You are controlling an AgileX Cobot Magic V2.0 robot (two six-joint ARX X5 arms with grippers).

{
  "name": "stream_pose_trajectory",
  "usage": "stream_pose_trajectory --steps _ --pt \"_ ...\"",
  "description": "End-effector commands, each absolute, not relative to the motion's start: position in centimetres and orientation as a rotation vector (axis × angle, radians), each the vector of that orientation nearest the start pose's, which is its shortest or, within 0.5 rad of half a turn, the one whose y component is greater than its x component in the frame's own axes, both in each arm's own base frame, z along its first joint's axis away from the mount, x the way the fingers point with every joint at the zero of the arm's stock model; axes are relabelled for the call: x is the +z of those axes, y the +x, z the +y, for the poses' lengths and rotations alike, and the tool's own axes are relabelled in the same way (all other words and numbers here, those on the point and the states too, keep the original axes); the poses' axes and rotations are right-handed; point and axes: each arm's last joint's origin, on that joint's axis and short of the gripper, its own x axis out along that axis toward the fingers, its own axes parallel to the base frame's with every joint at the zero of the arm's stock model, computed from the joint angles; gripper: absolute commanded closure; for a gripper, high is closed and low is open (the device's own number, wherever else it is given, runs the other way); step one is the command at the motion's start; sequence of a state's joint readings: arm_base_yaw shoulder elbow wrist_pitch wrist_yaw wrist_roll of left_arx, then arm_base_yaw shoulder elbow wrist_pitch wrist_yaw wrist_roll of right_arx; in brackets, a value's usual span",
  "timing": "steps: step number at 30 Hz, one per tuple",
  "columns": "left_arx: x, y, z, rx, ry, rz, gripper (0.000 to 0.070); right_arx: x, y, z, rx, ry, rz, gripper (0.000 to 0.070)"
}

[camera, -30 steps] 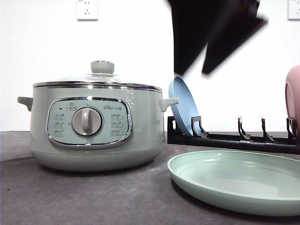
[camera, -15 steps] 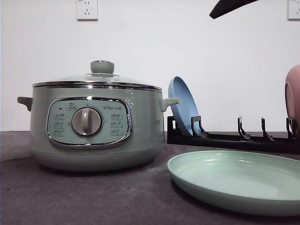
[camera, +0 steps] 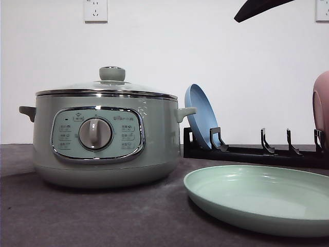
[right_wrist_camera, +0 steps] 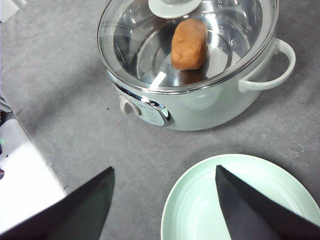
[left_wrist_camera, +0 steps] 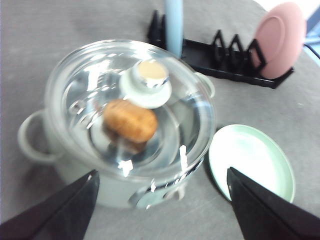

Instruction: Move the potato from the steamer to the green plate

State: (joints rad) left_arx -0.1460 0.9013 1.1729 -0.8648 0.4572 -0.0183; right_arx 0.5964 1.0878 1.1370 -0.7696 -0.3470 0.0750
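From the front, the steamer (camera: 105, 135) sits on the grey worktop (camera: 77, 216) with its glass lid (camera: 105, 86) on and the knob on top. The green plate (camera: 259, 198) lies bare just beside it, toward the right arm's side. Behind stands a black rack (camera: 257, 152) holding one blue plate (camera: 201, 116) upright, with the edge of one pink dish (camera: 322, 108) at the far end. A dark piece of an arm (camera: 257, 7) hangs high above the rack; I cannot tell which arm.

From the left wrist, the left tool (left_wrist_camera: 160, 200) hangs above the steamer (left_wrist_camera: 125, 125) with its fingers spread wide and nothing between them. Below and ahead of it, the potato (left_wrist_camera: 131, 120) lies inside the pot, seen through the lid (left_wrist_camera: 100, 90). The green plate (left_wrist_camera: 250, 162) sits off to one side of the tool, the rack (left_wrist_camera: 210, 52) beyond the pot.

From the right wrist, the right tool (right_wrist_camera: 162, 207) is likewise spread open and empty, poised over the near rim of the green plate (right_wrist_camera: 200, 200), with the steamer (right_wrist_camera: 200, 95) and its potato (right_wrist_camera: 189, 44) further ahead.

By my reckoning nothing is done yet: the lid must come off, then the potato be lifted out and set on the plate. Count: one potato, one steamer, one lid, one green plate, one blue plate, one pink dish, one rack, two tools.
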Motion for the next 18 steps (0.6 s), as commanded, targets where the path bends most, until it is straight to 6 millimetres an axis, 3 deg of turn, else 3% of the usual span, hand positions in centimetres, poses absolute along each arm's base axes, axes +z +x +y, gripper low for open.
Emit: stream_pose_trajectory --steps 1,10,18 --pt "39.5 15.9 -3.9 -0.577 -0.099 0.574 0.0187 35.0 17.0 12.9 0.890 -0.037 0.758 0.0301" --pt "42.2 22.0 -7.6 -0.583 0.002 0.662 0.0188 34.9 16.9 12.9 0.889 -0.039 0.766 0.0301" --pt "40.9 27.2 -11.6 -0.589 0.087 0.754 0.0189 34.8 16.8 12.9 0.886 -0.042 0.781 0.0301"
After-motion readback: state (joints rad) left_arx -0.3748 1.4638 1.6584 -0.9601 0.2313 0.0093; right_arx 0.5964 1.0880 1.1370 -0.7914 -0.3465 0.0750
